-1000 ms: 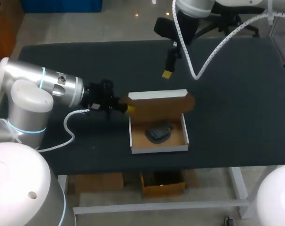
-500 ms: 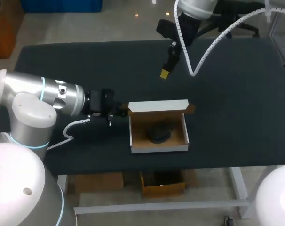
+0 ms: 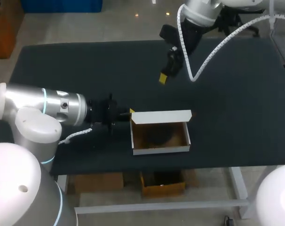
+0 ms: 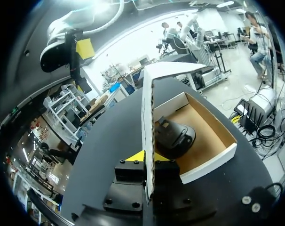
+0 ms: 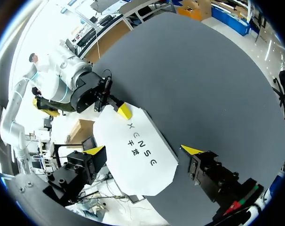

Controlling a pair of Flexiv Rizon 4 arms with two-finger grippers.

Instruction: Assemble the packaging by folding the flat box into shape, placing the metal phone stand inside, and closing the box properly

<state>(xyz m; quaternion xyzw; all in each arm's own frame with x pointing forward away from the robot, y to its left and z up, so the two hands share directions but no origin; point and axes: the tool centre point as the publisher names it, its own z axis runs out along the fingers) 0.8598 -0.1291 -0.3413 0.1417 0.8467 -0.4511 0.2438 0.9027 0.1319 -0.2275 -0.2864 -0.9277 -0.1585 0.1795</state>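
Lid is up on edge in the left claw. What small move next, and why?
Probably tip the lid down over the box with the left claw: it stands upright, the phone stand already lies inside, the right claw hangs clear.

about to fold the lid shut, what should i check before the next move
1. Phone stand inside the box: ok, it lies on the box floor.
2. Box walls up: ok, the front and side walls stand upright.
3. Left gripper has the lid: ok, the lid's edge sits between its fingers.
4. Lid closed: not ok, it stands up along the back wall and the box is open.
5. Right gripper out of the lid's way: ok, it hovers open, apart from the box.
6. Stand low enough for the lid to clear: cannot tell.
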